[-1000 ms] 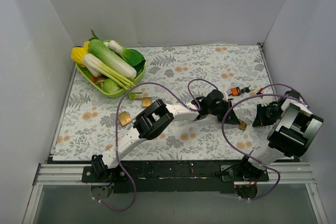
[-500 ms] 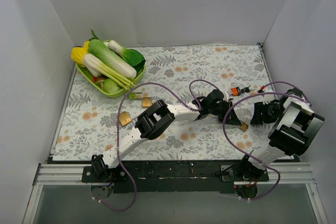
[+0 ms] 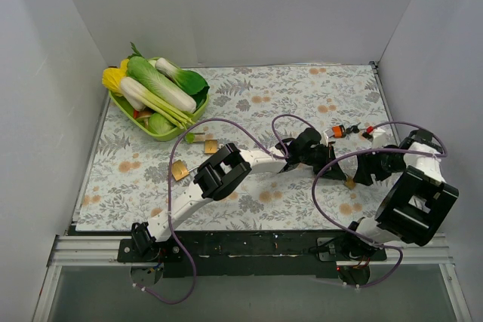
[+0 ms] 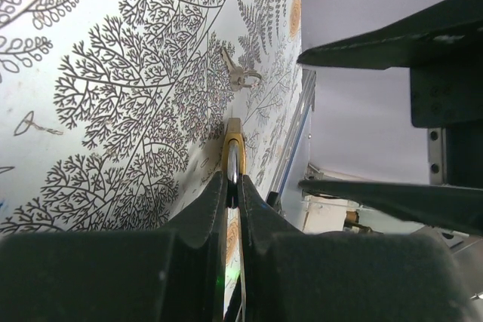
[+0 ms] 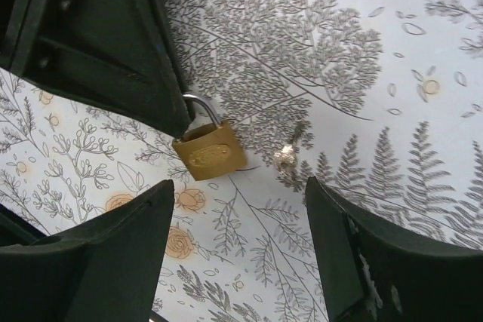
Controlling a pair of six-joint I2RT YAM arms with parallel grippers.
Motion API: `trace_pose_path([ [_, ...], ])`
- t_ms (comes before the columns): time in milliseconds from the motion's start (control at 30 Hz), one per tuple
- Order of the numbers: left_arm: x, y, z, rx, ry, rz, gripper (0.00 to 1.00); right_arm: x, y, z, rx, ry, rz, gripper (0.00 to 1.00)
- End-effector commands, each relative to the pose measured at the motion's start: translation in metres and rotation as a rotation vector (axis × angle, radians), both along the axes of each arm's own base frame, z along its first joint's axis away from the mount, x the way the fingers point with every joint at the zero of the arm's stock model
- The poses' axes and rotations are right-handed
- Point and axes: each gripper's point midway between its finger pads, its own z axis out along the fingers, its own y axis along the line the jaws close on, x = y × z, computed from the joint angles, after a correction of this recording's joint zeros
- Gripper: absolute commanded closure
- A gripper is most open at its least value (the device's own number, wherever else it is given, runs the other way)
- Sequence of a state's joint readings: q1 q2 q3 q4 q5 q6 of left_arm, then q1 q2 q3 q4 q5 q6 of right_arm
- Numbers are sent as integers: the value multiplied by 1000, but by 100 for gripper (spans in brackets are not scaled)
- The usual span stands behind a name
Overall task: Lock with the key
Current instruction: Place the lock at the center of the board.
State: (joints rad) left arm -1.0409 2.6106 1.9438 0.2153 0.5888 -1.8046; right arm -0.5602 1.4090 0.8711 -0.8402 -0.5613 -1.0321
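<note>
Padlock (image 5: 209,152) rests on the table (image 5: 339,50) near its right edge, its shackle pinched by the left end effector (image 4: 234,183). I read the right end effector (image 5: 238,194) as spread above it. The key (image 5: 289,154) lies just beside the padlock, ungripped.

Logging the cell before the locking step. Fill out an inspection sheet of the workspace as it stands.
Surface: floral mat lying flat over the table.
Job's things: brass padlock held by its shackle; small key loose on the mat beside it, not touching.
Clutter: green tray of vegetables at the far left; spare padlock; second spare padlock; orange item, too small to identify.
Hands: left hand shut on the shackle; right hand open over padlock and key.
Cables: purple cables looping above both arms.
Surroundings: white walls on three sides.
</note>
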Motion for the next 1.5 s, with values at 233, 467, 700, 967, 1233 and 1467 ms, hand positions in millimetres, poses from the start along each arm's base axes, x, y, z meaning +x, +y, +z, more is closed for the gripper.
trace_pose_path([
  [233, -1, -1, 22, -62, -21, -29, 100, -8, 32, -19, -68, -103, 249, 22],
  [467, -1, 0, 24, -70, -23, -33, 100, -5, 28, -28, -124, -122, 292, 26],
  [700, -1, 2, 24, -73, -20, -35, 100, -9, 34, -32, -115, -132, 313, 49],
  [967, 6, 8, 22, -66, -11, -5, 92, -13, 38, -30, -87, -91, 285, 99],
  [1233, 38, 34, 25, 8, -37, 135, 26, -9, 35, -28, -36, 8, 121, 99],
  [1467, 55, 69, 36, 96, -97, 239, 22, -6, 25, -28, -28, 120, -106, 99],
])
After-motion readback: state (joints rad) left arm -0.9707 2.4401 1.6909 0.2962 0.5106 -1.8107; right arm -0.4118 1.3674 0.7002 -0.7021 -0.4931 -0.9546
